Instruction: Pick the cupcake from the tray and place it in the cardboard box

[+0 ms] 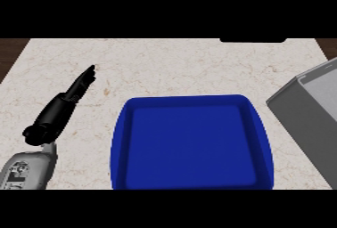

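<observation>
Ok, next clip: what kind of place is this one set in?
Probably a kitchen counter: a pale marbled countertop with dark wood at its edges, carrying a blue tray and a grey box. The left hand rests open.

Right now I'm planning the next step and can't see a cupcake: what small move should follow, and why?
Probably hold off on any grasp and look into the grey box first. The blue tray shows only bare floor, the left robot hand rests open to its left, and the box at right is cut off by the view's edge.
</observation>
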Tool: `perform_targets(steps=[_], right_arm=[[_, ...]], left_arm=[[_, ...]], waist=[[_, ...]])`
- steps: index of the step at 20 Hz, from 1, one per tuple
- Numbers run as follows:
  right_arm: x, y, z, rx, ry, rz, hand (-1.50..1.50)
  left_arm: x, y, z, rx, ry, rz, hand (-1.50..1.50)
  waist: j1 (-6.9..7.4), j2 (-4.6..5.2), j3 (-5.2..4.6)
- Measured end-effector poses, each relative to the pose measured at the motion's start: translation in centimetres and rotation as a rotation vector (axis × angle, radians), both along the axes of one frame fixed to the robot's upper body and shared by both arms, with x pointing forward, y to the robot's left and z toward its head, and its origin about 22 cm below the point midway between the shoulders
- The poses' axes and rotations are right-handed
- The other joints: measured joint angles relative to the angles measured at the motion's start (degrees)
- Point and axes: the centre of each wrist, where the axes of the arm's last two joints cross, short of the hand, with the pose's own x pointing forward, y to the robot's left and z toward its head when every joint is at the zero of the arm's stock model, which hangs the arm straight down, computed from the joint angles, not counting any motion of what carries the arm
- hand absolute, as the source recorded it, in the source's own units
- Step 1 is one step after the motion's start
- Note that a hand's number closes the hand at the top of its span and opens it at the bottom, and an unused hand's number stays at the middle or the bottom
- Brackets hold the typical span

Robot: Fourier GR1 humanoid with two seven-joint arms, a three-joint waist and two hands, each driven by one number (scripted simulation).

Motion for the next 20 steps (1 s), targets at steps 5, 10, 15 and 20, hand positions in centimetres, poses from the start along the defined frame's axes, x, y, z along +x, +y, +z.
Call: perform_targets(steps=[5,10,15,20], right_arm=[[-0.7,-2.4,-2.0,0.065,0.134,0.042,-1.5],[-0.9,-3.4,-2.1,0.152,0.088,0.168,-1.5],[-0.8,-3.9,-1.9,0.375,-0.264,0.212,-1.5],[-1.6,-5.6,-2.0,0.688,-0.581,0.102,-1.5]], left_arm=[[-0.2,0.1,-0.4,0.0,0.003,0.002,0.0],[-0.1,-0.1,-0.1,-0.003,0.004,0.001,0.0],[-0.1,-0.1,-0.1,-0.007,0.008,0.009,0.0],[-0.3,0.1,-0.1,-0.006,0.011,0.015,0.0]], waist=[[0.03,-0.01,-0.01],[-0.1,-0.08,0.02],[-0.65,-0.37,0.12],[-1.05,-0.45,0.1]])
